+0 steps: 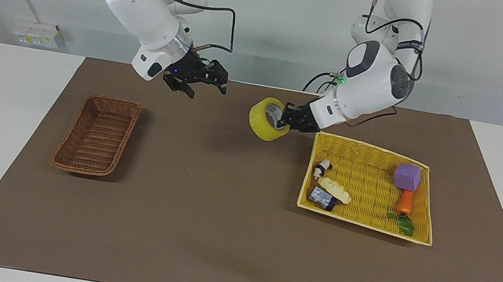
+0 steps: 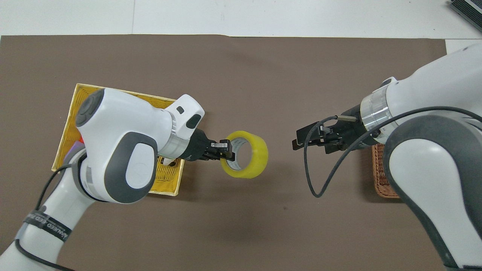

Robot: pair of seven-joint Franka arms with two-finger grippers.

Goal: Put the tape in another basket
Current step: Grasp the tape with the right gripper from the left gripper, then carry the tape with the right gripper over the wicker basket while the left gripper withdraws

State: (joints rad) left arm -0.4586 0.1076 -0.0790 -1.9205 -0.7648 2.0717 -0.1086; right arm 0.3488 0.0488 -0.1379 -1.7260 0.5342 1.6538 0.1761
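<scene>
Yellow basket holds purple cube, carrot.
</scene>
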